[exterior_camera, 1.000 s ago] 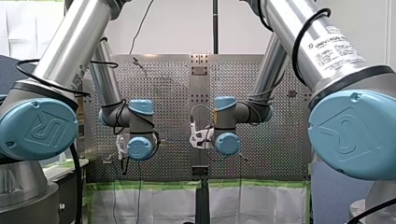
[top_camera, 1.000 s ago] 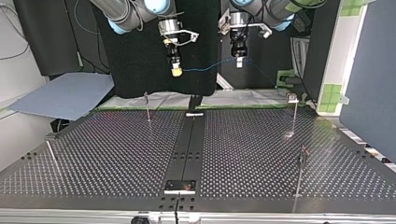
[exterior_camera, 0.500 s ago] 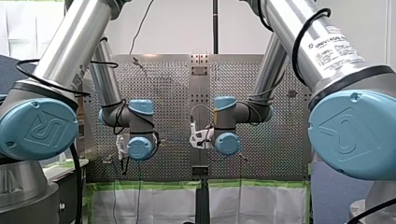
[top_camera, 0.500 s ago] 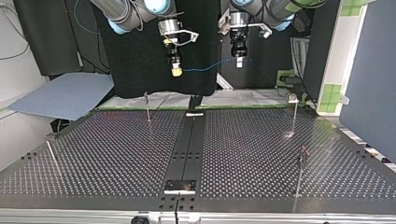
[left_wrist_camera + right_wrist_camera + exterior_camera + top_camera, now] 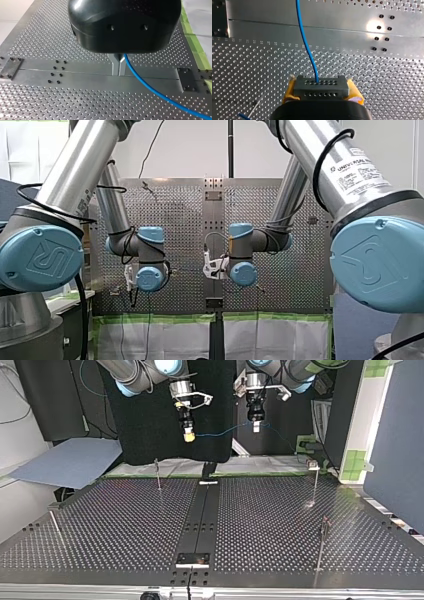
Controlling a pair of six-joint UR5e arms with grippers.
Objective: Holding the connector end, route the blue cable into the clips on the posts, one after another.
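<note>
My right gripper [image 5: 321, 88] is pinching the connector [image 5: 321, 90], a grey rectangular block with two rows of small holes. Its yellow pads [image 5: 355, 91] are pressing on the block's two ends. The blue cable [image 5: 305, 42] is leaving the block's upper row and running straight ahead of the fingers, thin, smooth and round. My left gripper [image 5: 118, 67] is keeping its two flat metal fingers pressed together on the same cable, which is coming out beside them and sweeping away in a gentle curve.

Against the frames from a second and half a second ago, nothing is shifting. Both grippers are hanging at the same height, well above the table [image 5: 125, 525], and the cable between them is sagging in the same shallow line.

Under both grippers the table is showing as shiny metal, densely drilled with small round holes. A smooth undrilled strip [image 5: 75, 72] carrying a few dark screw heads is crossing it. The thin upright posts [image 5: 158, 474] are standing well below and apart from both grippers, and the cable is touching none of them.
</note>
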